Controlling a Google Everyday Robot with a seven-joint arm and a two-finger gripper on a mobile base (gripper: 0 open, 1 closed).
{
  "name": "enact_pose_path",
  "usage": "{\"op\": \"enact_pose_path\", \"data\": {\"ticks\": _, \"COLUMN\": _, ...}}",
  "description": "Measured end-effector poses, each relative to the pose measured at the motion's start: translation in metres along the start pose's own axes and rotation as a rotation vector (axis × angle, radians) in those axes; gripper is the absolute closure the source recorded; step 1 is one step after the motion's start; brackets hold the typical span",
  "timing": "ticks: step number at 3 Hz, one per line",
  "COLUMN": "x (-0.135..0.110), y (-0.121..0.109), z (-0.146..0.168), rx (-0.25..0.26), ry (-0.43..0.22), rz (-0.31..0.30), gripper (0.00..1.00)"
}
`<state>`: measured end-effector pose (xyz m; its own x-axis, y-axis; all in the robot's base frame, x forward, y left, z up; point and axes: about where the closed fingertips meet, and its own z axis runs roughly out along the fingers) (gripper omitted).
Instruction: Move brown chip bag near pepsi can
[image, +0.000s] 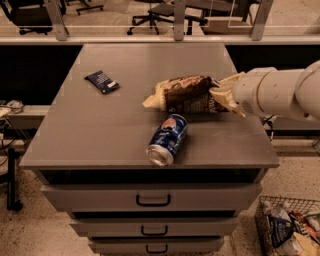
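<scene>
The brown chip bag (184, 93) lies almost level at the table's right middle, low over or resting on the top; I cannot tell which. My gripper (220, 95) comes in from the right on a thick white arm and is opening at the bag's right end. The pepsi can (167, 139) lies on its side just in front of the bag, near the table's front edge, with its silver end toward the camera. A short gap separates the can and the bag.
A small dark blue flat packet (102, 81) lies at the table's back left. The grey table (85, 145) has drawers below its front edge. A wire basket (286, 227) of snacks stands on the floor at the lower right. Office chairs stand behind a rail at the back.
</scene>
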<state>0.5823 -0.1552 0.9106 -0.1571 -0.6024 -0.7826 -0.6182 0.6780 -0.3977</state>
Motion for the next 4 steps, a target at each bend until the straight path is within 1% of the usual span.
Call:
{"op": "enact_pose_path", "data": {"ticks": 1, "x": 0.006, "y": 0.006, "z": -0.004, "rx": -0.058, "ry": 0.019, "rz": -0.022, "gripper": 0.41}}
{"op": "enact_pose_path", "data": {"ticks": 2, "x": 0.007, "y": 0.008, "z": -0.010, "rx": -0.112, "ry": 0.035, "rz": -0.054, "gripper": 0.16}}
{"op": "enact_pose_path", "data": {"ticks": 3, "x": 0.002, "y": 0.004, "z": -0.016, "rx": -0.148, "ry": 0.058, "rz": -0.077, "gripper": 0.00}}
{"op": "enact_pose_path", "data": {"ticks": 4, "x": 0.001, "y": 0.004, "z": -0.016, "rx": -0.149, "ry": 0.057, "rz": -0.077, "gripper": 0.00}}
